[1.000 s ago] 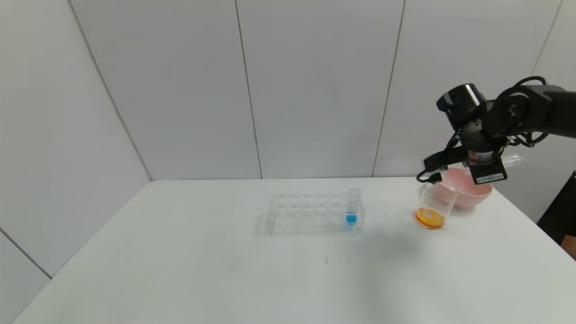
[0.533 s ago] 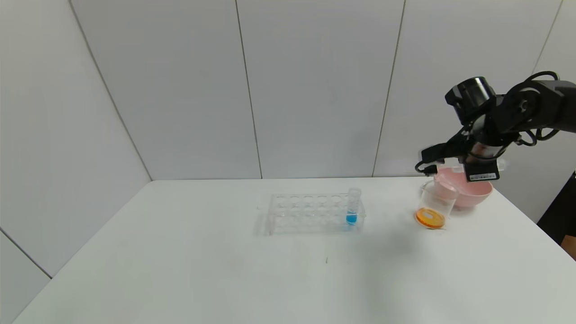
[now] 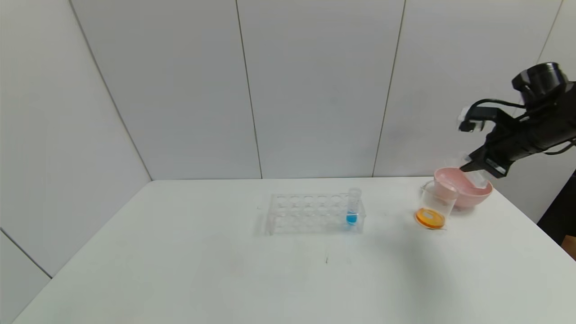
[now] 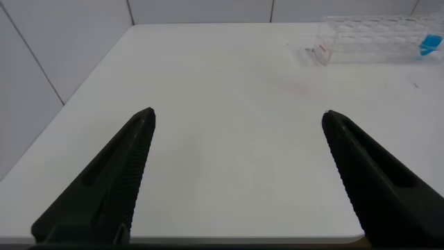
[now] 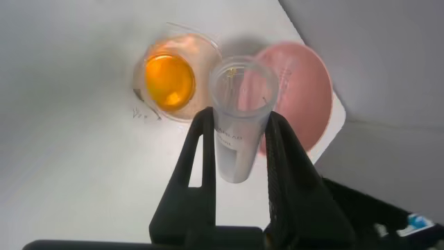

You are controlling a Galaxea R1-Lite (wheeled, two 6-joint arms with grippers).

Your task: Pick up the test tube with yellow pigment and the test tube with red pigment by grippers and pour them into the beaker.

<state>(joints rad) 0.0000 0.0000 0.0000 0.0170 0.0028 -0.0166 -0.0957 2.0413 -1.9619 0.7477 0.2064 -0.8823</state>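
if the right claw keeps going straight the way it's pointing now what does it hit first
Probably the pink bowl. The right claw, shut on an emptied test tube, points down at the bowl beside the beaker; depth is unclear, so the tube's closed end would likely touch first.

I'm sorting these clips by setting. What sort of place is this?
Probably a mock chemistry-lab bench: a clear tube rack with a blue-liquid tube, a beaker of orange liquid beside a pink bowl, on a plain white table. The right hand holds an empty tube.
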